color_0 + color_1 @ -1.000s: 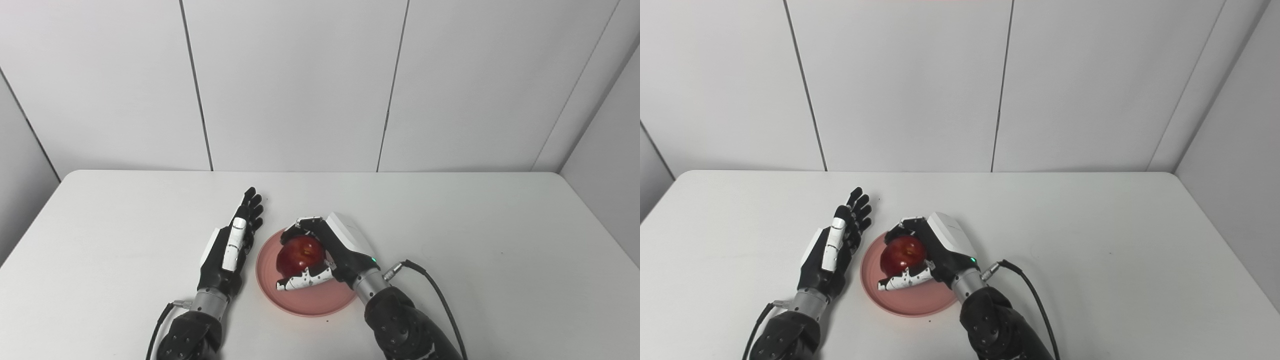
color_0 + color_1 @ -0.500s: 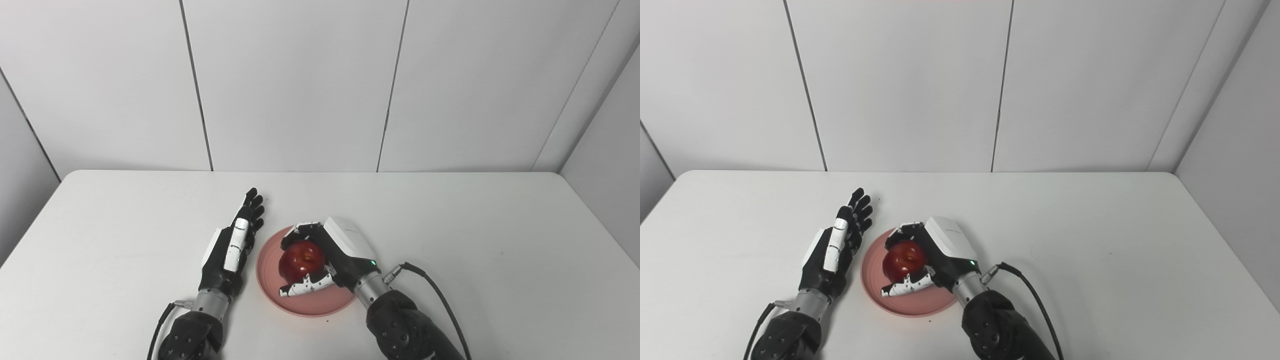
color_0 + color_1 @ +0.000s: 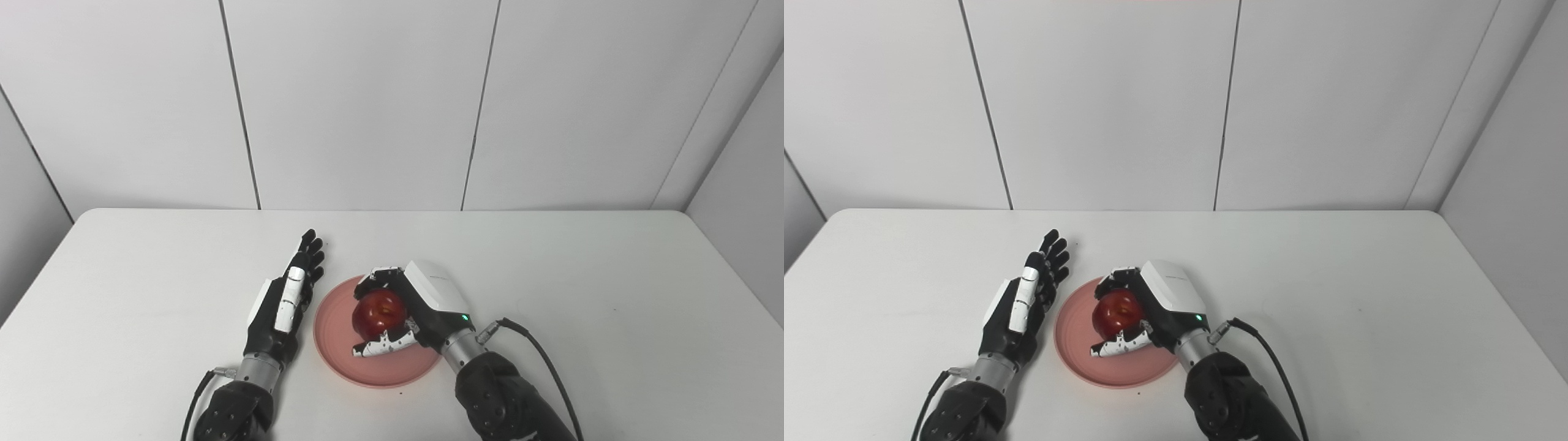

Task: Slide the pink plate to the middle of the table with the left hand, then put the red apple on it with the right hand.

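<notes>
In the lower left of the frame, the left hand (image 3: 283,304) lies on the table (image 3: 551,294) with its fingers straight and spread a little, holding nothing. It sits just beside the left rim of the plate (image 3: 334,331), and I cannot tell whether it touches that rim.

The plate rests at lower centre of the picture, a little left of the middle of the tabletop, so the sliding step looks done.

Over the plate's upper right part, the right hand (image 3: 416,309) curls around the apple (image 3: 378,310), fingers over the far side and thumb below the near side. The apple sits inside the plate's outline; whether it already rests on the plate or hangs just above it cannot be told from these views.

As I judge it, the task is close to its end. What is left is for the right hand to let go of the apple, if it is seated, and draw clear without rolling the fruit off the plate.
</notes>
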Controlling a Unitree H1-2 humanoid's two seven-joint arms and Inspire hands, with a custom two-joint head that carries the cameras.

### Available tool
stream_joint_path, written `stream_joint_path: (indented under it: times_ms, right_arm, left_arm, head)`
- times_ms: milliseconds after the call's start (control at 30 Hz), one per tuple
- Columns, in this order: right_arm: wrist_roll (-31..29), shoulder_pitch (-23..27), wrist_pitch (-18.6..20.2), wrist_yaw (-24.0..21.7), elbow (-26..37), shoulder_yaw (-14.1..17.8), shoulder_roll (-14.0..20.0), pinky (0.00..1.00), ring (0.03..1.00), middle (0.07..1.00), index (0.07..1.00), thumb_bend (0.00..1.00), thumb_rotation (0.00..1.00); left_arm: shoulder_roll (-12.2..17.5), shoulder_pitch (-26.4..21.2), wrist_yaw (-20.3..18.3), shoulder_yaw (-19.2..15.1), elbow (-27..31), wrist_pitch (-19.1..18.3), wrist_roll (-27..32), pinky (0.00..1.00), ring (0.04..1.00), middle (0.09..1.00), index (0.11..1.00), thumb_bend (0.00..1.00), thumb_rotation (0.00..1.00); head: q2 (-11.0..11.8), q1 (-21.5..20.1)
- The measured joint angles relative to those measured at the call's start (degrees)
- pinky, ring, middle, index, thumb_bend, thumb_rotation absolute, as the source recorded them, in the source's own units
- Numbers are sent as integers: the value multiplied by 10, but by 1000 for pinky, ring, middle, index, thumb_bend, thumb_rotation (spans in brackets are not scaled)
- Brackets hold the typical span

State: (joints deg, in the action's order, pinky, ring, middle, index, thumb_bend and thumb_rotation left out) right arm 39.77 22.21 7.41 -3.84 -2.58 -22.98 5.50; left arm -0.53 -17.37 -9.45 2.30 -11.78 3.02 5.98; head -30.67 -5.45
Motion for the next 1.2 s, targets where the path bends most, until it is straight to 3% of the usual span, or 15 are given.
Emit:
stream_joint_path:
  times_ms: [67, 167, 367, 633, 833, 1000, 1200]
  right_arm:
    - [0, -1, 0, -1, 7, 2, -1, 660, 728, 760, 755, 603, 348]
    - [-2, -3, 2, -4, 22, 6, -3, 699, 767, 796, 794, 636, 465]
    - [-3, -5, 11, -23, 35, 12, -4, 742, 805, 829, 824, 703, 620]
    - [-5, -7, 11, -34, 44, 13, 2, 771, 837, 858, 860, 755, 712]
    - [-9, -15, 11, -43, 60, 18, 1, 743, 821, 858, 878, 733, 681]
    - [-34, -33, 11, -31, 78, 48, -8, 765, 857, 900, 925, 706, 712]
    - [-92, -50, 8, -25, 77, 90, -3, 848, 929, 968, 981, 684, 839]
  left_arm:
    - [0, 0, 0, 0, 0, 0, 0, 1000, 1000, 1000, 1000, 670, 1000]
    - [0, 0, 0, 0, 1, 0, 0, 1000, 1000, 1000, 1000, 672, 1000]
    - [0, 0, 0, 0, 3, 0, 0, 1000, 1000, 1000, 1000, 678, 1000]
    - [0, 0, 0, 0, 3, 0, 0, 1000, 1000, 1000, 1000, 669, 1000]
    - [0, 0, -1, 0, 3, 0, 0, 1000, 1000, 1000, 1000, 667, 1000]
    - [0, 0, -1, 0, 3, 0, 0, 1000, 1000, 1000, 1000, 661, 1000]
    - [0, 0, -6, -3, 3, 0, 14, 1000, 1000, 1000, 1000, 652, 1000]
  head:
    - [0, 0]
    - [0, 0]
    - [0, 0]
    - [0, -1]
    - [-1, -1]
    - [0, -1]
    - [1, -3]
